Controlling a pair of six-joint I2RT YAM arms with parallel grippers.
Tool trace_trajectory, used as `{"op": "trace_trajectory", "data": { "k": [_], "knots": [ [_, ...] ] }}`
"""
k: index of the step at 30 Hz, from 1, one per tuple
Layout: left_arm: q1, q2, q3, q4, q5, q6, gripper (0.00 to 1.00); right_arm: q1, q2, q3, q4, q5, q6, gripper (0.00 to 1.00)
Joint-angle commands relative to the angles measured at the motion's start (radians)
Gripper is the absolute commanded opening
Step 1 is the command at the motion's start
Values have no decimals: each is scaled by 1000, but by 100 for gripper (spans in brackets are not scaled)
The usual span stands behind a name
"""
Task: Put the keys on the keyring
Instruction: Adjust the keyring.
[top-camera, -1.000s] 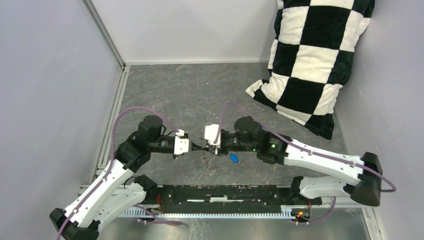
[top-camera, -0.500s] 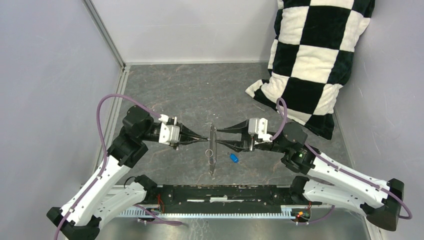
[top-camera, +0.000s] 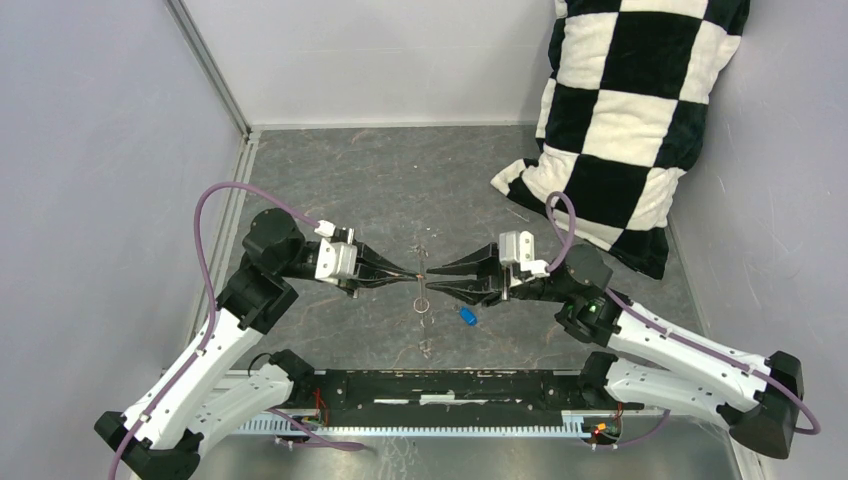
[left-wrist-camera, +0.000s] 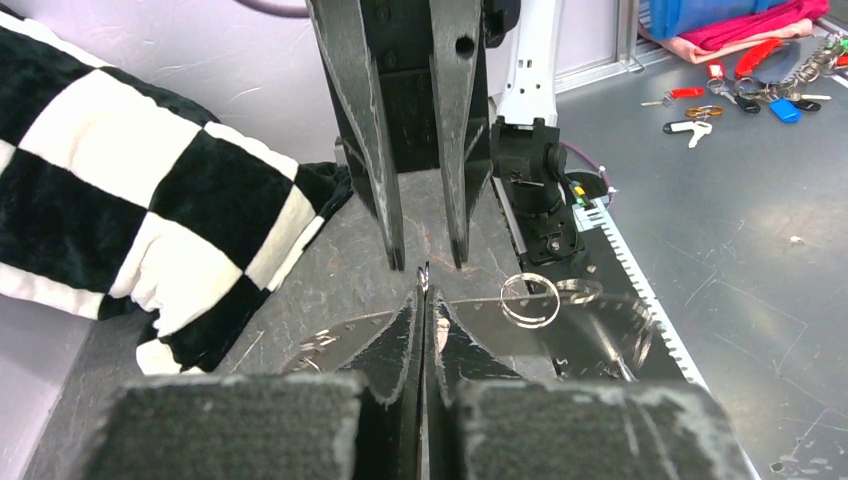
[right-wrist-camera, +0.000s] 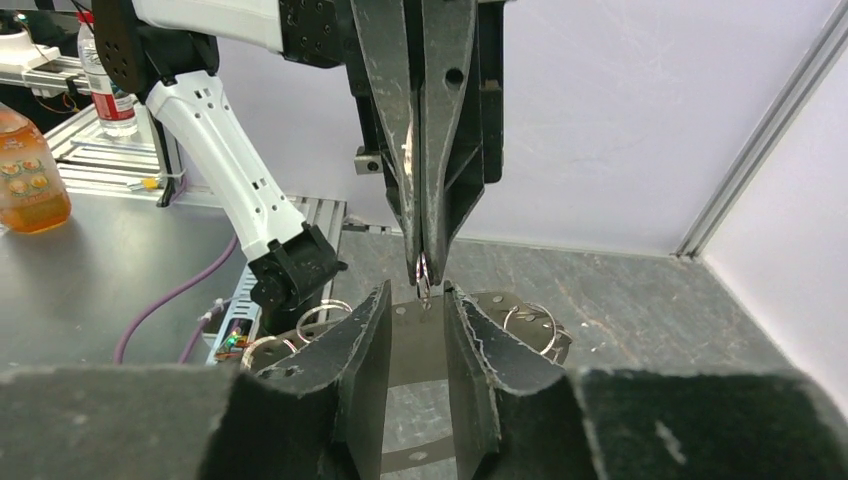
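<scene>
Above the grey marbled tabletop, the left gripper pinches the keyring; the right gripper gapes opposite. A blue object lies nearby; a checked pillow leans against the far-right lilac wall.

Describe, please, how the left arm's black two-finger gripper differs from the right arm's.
The left gripper is shut, pinching the thin metal keyring; the right gripper is open, straddling that ring without gripping. In the top view the left gripper points rightward, the right gripper leftward. Both are black, tapered and tip to tip.
</scene>
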Motion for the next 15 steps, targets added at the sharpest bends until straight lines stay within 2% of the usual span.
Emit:
{"op": "trace_trajectory", "data": {
  "k": [1, 7, 13, 15],
  "knots": [
    [0, -5, 24, 90, 22, -71, 2, -5, 36, 23, 56, -23, 54, 31],
    [0, -9, 15, 124, 19, -95, 2, -5, 58, 6, 131, -31, 101, 26],
    [0, -14, 10, 87, 17, -67, 2, -5, 67, 1, 165, -45, 114, 0],
    [0, -14, 15, 9, 2, -12, 2, -6, 63, 10, 125, -39, 97, 0]
  ]
}}
